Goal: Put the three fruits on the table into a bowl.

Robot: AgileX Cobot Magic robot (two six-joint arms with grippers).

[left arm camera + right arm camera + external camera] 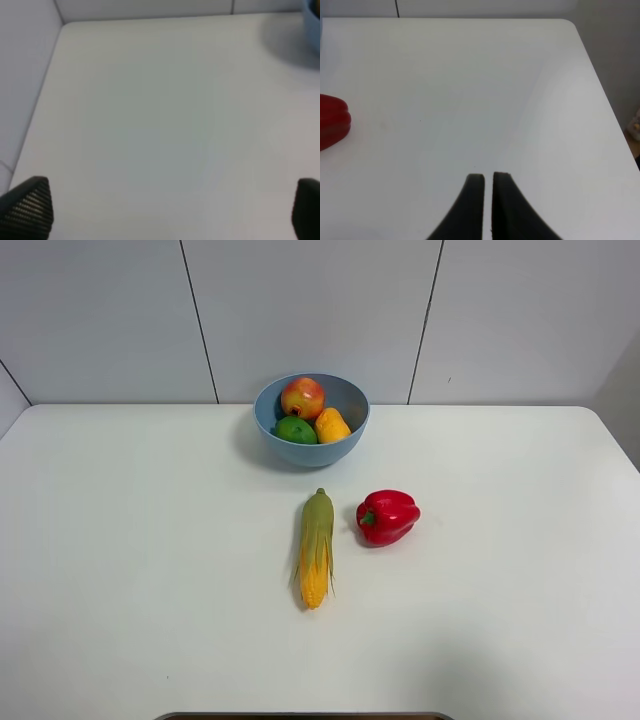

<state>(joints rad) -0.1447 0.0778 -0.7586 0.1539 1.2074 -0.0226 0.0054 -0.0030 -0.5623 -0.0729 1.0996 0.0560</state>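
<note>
One white surface [130, 570], wide and plain, seen whole only from the high camera. Near its back edge, the light-blue bowl [345, 443], holding pomegranate [302, 397], mango [332, 425] and green fruit [296, 430] together. In front, corn cob [316, 548] beside red bell pepper [387, 516]. No arms from above. Left fingers [27, 207] spread wide over bare surface, gripping nothing; only a sliver of bowl there. Right fingers [472, 200] pressed closed, empty; pepper at that frame's edge.
</note>
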